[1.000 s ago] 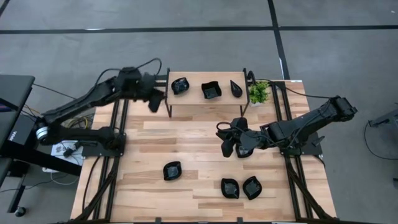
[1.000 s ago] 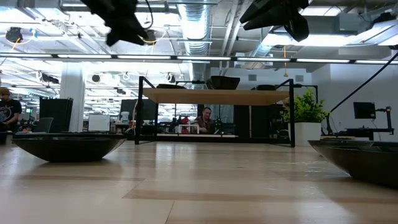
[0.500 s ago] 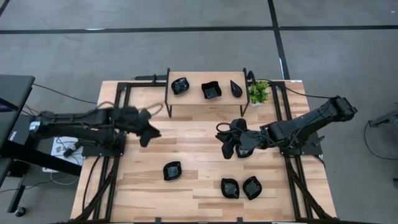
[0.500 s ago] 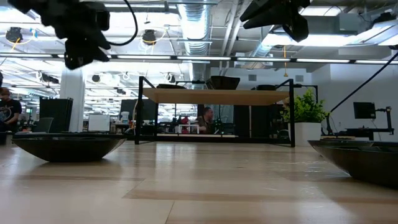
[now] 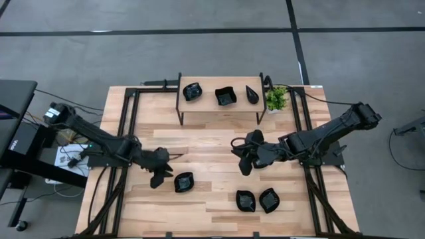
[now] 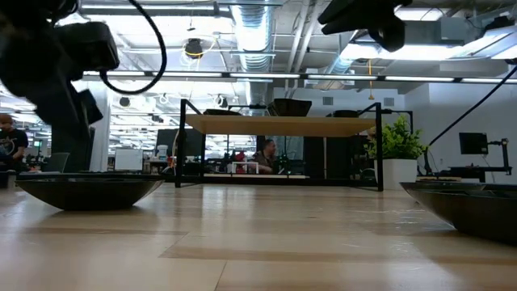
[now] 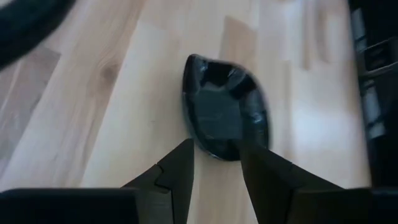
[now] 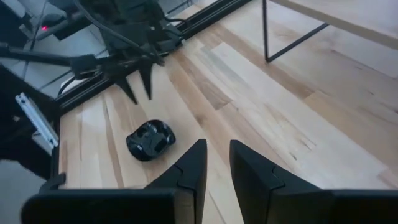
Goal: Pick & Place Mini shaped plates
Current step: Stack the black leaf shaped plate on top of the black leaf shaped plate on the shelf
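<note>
Four glossy black mini plates lie on the wooden table: a leaf-shaped one [image 5: 183,181] near the left, two [image 5: 246,200] [image 5: 269,200] side by side near the front edge, and one partly hidden under my right gripper. Three more [image 5: 192,91] [image 5: 225,96] [image 5: 252,94] sit on the raised shelf. My left gripper [image 5: 161,176] is open and hovers just left of and above the leaf-shaped plate [image 7: 227,115], whose near rim shows between its fingers. My right gripper [image 5: 242,159] hangs open with a narrow gap [image 8: 217,149] above mid-table, holding nothing.
A small wooden shelf [image 5: 219,83] on black legs stands at the far edge, with a green potted plant [image 5: 276,98] beside its right end. Black rails [image 5: 126,133] run along both table sides. Another black plate lies between the shelf and the near plates.
My left arm has swung from beside the shelf's left end toward the near edge and has come down low, ending over the leaf-shaped plate. The plates have stayed where they were.
</note>
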Action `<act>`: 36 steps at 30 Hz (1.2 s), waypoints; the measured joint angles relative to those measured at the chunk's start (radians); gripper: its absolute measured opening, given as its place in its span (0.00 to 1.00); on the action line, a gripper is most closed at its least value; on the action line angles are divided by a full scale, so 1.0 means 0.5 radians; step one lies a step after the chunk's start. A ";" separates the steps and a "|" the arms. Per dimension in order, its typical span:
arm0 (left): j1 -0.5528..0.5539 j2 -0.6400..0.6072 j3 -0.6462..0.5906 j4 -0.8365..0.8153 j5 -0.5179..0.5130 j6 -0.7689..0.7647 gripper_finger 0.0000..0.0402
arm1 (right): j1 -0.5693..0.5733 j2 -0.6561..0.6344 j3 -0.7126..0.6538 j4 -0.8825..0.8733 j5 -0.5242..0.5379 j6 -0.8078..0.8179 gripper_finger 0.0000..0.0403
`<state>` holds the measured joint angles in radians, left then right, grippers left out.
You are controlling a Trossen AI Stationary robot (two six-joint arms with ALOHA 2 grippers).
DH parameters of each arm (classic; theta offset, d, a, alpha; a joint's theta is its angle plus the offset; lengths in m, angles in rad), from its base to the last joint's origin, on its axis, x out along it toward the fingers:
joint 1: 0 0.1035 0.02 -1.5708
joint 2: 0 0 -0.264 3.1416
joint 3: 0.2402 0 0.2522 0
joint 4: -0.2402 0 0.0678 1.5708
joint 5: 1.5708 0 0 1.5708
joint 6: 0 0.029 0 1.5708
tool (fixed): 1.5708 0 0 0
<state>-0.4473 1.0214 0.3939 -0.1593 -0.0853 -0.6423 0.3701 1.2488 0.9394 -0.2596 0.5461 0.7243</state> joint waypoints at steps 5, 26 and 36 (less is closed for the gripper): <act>-0.074 0.165 0.001 0.103 -0.132 -0.005 0.33 | 0.047 0.000 0.000 -0.003 0.001 -0.003 0.16; -0.071 0.447 0.003 0.343 -0.211 -0.167 0.33 | 0.086 0.000 0.000 -0.003 0.006 -0.002 0.16; -0.063 0.478 0.004 0.368 -0.239 -0.246 0.33 | 0.086 0.000 0.000 -0.003 0.008 -0.002 0.16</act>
<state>-0.4789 1.2605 0.3958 0.0246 -0.2046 -0.7650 0.4129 1.2488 0.9394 -0.2611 0.5499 0.7231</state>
